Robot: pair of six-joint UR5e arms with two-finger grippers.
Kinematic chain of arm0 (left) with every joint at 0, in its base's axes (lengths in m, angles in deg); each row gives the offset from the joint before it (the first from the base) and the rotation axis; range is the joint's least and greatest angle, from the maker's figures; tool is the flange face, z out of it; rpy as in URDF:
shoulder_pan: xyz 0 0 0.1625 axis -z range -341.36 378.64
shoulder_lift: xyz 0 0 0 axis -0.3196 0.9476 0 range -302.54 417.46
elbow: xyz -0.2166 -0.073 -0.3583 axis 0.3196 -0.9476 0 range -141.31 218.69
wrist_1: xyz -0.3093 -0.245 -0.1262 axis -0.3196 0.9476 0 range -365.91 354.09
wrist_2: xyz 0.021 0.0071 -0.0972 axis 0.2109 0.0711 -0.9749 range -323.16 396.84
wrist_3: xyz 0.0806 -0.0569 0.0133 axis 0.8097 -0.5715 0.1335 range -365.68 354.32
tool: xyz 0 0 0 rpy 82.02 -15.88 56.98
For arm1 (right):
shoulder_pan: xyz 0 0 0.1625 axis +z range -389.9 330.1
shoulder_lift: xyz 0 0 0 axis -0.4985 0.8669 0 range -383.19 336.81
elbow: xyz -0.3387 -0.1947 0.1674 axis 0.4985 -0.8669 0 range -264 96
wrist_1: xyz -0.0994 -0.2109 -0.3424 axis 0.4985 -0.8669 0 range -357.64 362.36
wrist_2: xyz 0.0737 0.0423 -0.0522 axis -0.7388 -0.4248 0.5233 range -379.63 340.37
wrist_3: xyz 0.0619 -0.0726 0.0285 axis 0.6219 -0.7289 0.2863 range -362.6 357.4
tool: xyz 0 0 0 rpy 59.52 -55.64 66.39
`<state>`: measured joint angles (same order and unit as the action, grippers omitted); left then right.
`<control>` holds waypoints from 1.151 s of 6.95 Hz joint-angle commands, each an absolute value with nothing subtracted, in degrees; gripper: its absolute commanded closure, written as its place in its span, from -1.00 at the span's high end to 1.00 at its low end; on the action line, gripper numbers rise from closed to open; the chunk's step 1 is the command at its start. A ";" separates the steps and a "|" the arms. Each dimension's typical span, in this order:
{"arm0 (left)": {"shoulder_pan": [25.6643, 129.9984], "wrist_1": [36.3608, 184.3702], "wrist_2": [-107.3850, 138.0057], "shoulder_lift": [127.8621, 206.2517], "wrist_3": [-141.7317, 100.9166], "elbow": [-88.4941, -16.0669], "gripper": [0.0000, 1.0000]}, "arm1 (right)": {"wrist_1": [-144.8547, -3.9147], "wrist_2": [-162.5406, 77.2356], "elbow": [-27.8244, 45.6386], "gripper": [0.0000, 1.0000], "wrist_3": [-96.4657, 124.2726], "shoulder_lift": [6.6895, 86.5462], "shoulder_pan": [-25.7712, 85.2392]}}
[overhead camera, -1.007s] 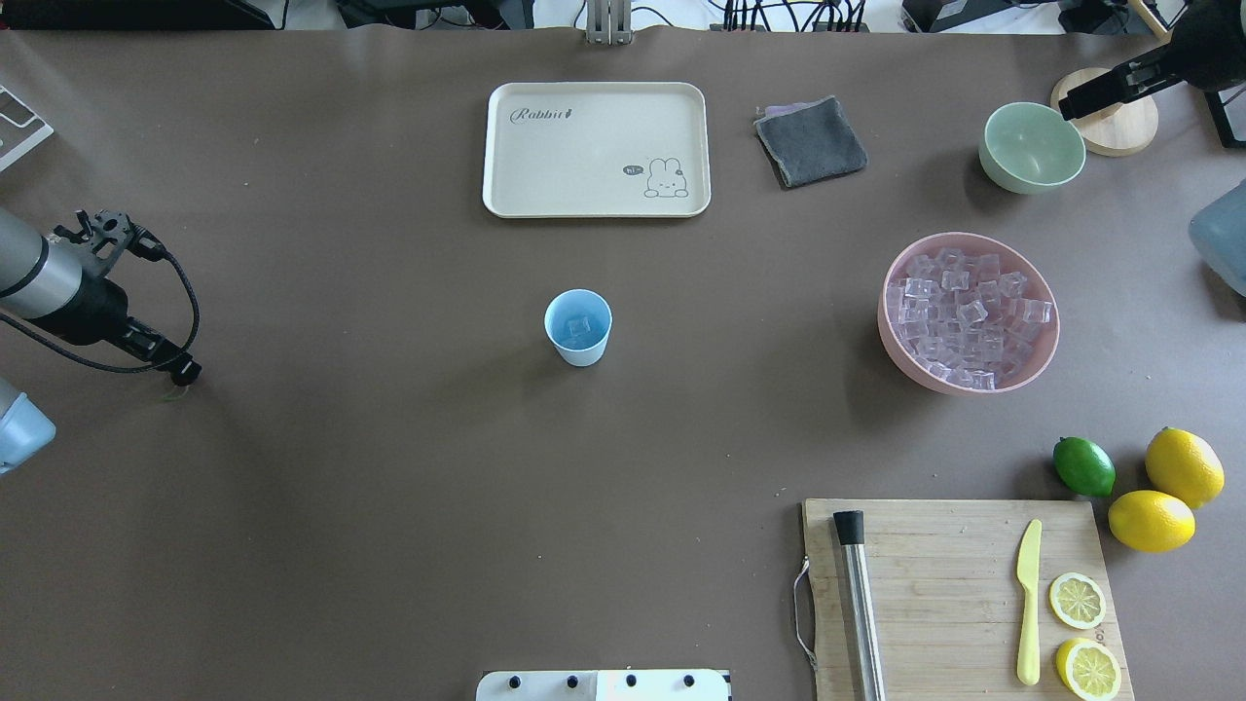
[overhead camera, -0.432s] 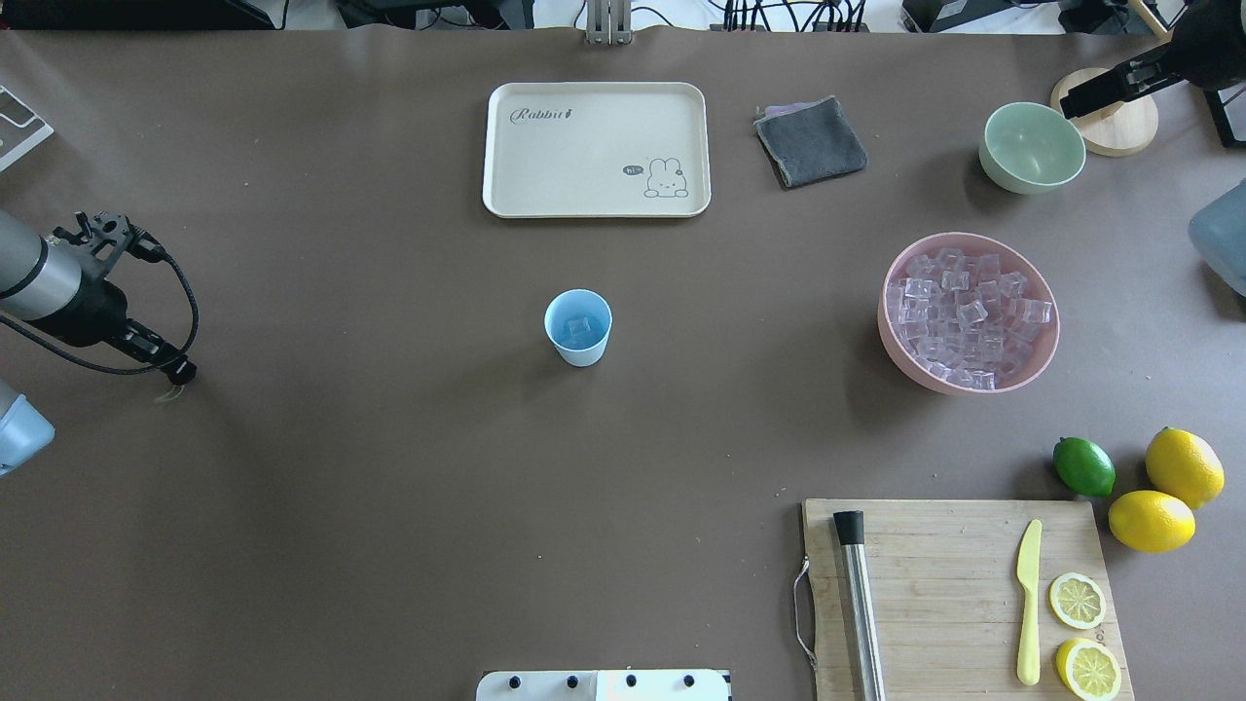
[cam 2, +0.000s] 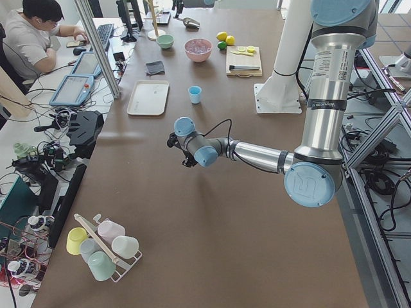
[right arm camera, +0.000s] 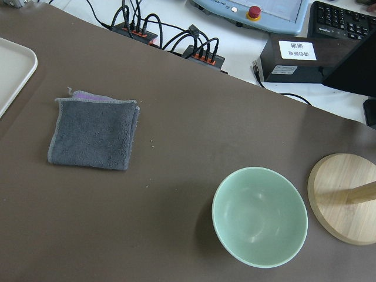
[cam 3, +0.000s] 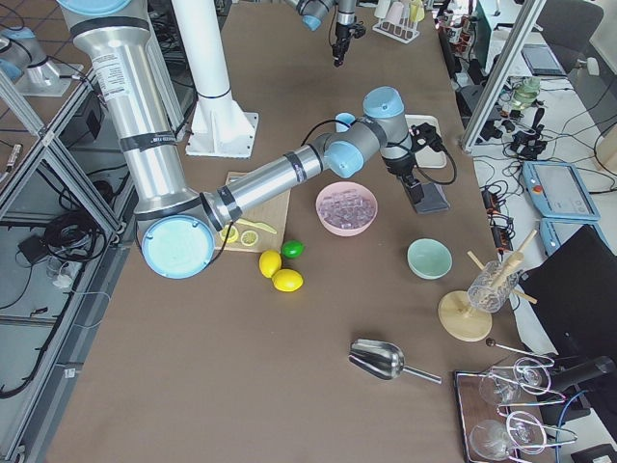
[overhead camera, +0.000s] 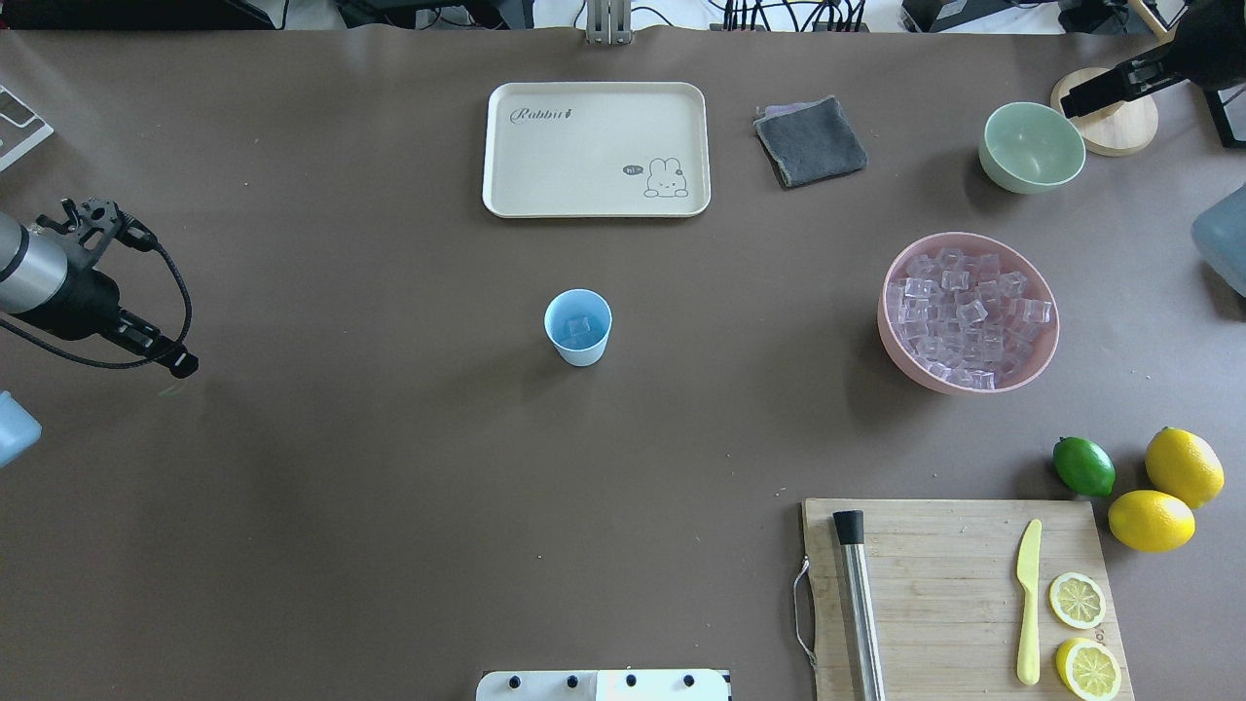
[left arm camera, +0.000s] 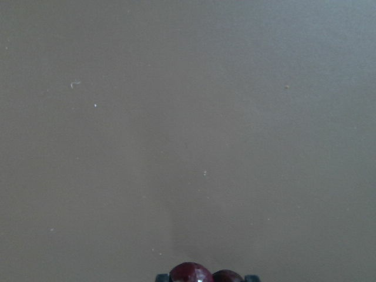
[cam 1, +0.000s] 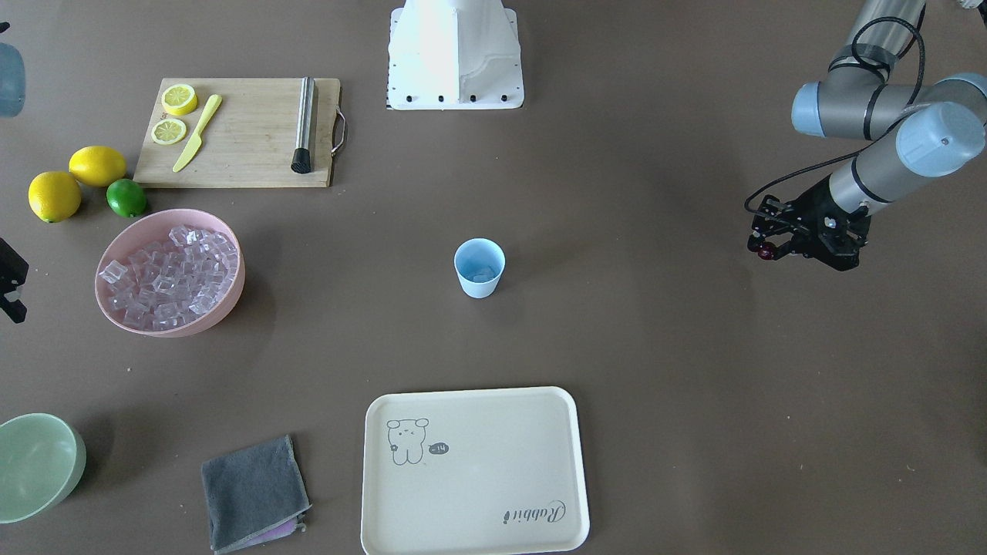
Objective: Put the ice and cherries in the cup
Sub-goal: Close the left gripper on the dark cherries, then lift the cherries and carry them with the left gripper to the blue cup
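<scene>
We log left claw (overhead camera: 181, 367) clamped on both cherries (cam 1: 766, 251) near the table's (overhead camera: 389, 467) left end; cup (overhead camera: 578, 331) mid-table with ice (overhead camera: 580, 325) inside; more ice fills pink bowl (overhead camera: 973, 387); right claw (overhead camera: 1076, 101) far right, grip we cannot tell

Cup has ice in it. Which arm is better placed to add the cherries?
Left. The left gripper is shut on the cherries, with only bare table between it and the cup. The right gripper sits far off by the green bowl, with no cherries near it.
</scene>
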<state>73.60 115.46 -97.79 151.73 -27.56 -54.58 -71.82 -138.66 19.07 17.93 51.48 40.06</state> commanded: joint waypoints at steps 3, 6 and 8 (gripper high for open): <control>79.54 115.37 -103.07 158.85 -35.66 -63.16 -1.00 | -72.61 -139.34 18.58 1.00 18.14 51.61 39.28; 76.75 115.11 -102.73 175.73 -53.81 -62.12 -1.00 | -72.78 -139.34 17.51 1.00 18.23 51.87 38.31; 69.65 115.11 -95.40 180.57 -56.03 -60.46 -1.00 | -72.78 -139.25 17.34 1.00 18.32 52.57 38.39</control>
<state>73.86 115.11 -100.27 177.38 -54.53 -61.37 -72.77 -139.27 17.45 18.25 52.17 38.35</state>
